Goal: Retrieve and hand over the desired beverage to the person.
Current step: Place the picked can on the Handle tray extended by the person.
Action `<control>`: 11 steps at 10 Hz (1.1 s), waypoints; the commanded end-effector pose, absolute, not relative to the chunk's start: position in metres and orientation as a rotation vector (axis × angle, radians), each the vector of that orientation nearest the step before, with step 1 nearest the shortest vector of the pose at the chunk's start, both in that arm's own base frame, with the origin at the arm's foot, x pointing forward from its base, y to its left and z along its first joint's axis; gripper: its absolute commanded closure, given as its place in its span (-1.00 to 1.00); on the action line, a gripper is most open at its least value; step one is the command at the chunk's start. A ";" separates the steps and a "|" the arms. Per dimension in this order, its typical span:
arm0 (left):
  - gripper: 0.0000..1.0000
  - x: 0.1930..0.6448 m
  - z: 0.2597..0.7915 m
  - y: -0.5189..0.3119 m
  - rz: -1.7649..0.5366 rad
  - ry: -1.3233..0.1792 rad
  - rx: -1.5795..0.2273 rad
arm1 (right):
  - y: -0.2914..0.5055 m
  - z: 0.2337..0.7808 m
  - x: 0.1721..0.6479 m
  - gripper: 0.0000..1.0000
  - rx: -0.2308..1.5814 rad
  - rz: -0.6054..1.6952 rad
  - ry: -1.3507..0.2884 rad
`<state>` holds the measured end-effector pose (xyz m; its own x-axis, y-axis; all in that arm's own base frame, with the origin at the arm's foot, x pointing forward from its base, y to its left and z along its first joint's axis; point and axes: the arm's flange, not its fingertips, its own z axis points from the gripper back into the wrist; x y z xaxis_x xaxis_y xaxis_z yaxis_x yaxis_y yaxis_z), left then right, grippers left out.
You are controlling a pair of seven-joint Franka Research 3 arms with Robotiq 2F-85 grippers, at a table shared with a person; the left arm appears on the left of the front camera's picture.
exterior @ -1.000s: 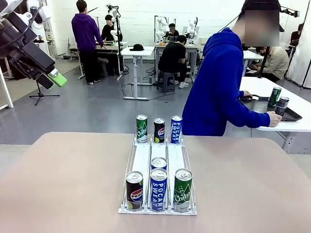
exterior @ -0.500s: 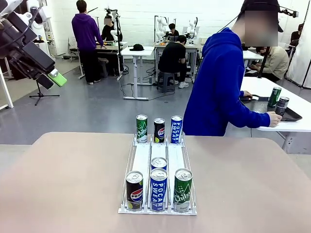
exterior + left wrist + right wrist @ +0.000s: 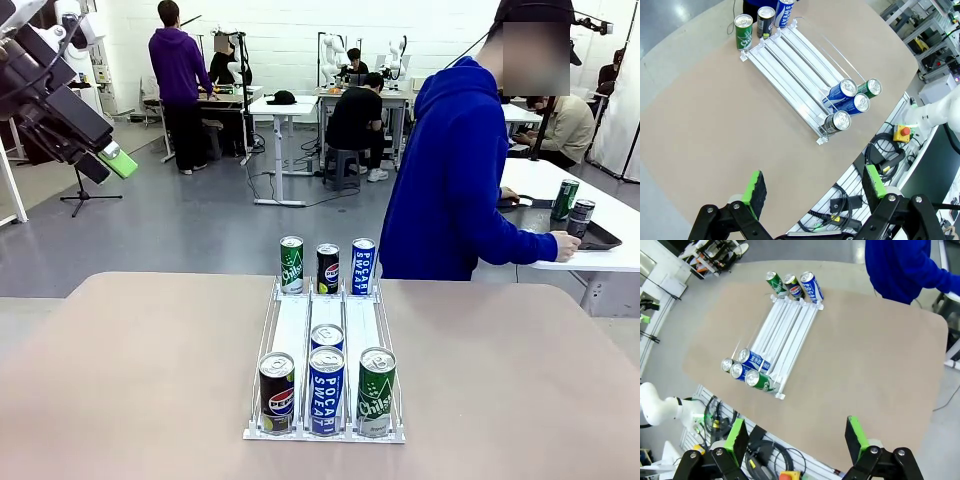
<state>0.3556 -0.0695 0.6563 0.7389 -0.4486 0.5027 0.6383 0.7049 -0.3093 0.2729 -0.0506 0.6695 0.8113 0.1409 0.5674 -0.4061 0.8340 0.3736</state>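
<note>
Both grippers, left gripper (image 3: 812, 186) and right gripper (image 3: 796, 437), wide open, empty, parked high; person (image 3: 455, 170) turned away, cans in rack (image 3: 326, 385) untouched.

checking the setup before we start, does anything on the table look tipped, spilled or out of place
Nothing stands out. The cans in the white rack all stand upright: four at the near end, with two Pocari Sweat cans in the middle lane, and three at the far end. No spill on the table. Both grippers, left and right, hang high above it, jaws open.
</note>
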 end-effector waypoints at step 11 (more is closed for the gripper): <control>-1.00 0.356 0.658 -0.067 -0.635 -0.409 -0.480 | -0.054 0.670 0.272 -1.00 0.509 0.313 -0.544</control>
<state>0.3555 -0.0695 0.6563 0.7390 -0.4486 0.5027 0.6383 0.7049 -0.3093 0.2729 -0.0506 0.6694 0.8113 0.1409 0.5674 -0.4061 0.8340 0.3736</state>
